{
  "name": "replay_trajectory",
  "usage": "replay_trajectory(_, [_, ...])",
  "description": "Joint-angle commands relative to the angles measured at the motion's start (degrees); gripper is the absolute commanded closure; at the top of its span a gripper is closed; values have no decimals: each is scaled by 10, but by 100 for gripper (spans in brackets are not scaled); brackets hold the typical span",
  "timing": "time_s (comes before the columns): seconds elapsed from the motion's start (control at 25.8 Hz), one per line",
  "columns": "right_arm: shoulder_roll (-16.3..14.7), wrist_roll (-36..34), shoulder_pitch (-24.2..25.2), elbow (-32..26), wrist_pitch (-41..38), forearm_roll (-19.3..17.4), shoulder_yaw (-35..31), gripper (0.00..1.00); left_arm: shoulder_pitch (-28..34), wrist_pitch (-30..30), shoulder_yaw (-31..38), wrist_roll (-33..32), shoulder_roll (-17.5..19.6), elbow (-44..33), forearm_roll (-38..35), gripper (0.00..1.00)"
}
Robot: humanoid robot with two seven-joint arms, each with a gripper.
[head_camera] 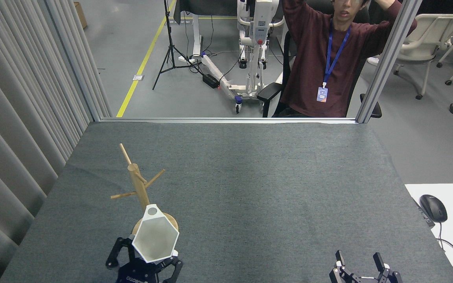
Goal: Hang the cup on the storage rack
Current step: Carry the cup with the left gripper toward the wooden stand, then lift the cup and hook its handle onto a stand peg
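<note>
left pincer (144,262) pinching cup (155,238), rim facing up, in front of storage rack (139,188) base | right pincer (362,264) spread, low over table (250,177), well apart

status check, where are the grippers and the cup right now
Left gripper shut on the cup, held in front of the storage rack. Right gripper open, empty, low right. Not hung yet.
</note>
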Motion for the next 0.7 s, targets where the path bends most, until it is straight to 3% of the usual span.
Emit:
replay_trajectory(0.0, [1, 0, -1, 0, 0, 2, 1, 1, 6, 26, 48, -4, 1, -7, 0, 83])
replay_trajectory(0.12, [3, 0, 0, -1, 0, 2, 1, 1, -3, 41, 102, -14, -4, -3, -27, 83])
replay_trajectory(0.27, [2, 0, 2, -1, 1, 2, 0, 1, -32, 45, 156, -31, -22, 28, -143, 83])
replay_trajectory(0.5, [6, 1, 0, -2, 4, 4, 1, 1, -60, 61, 159, -30, -30, 49, -215, 84])
replay_trajectory(0.66, [4, 1, 0, -2, 4, 4, 1, 1, -66, 62, 159, -30, -32, 50, -221, 84])
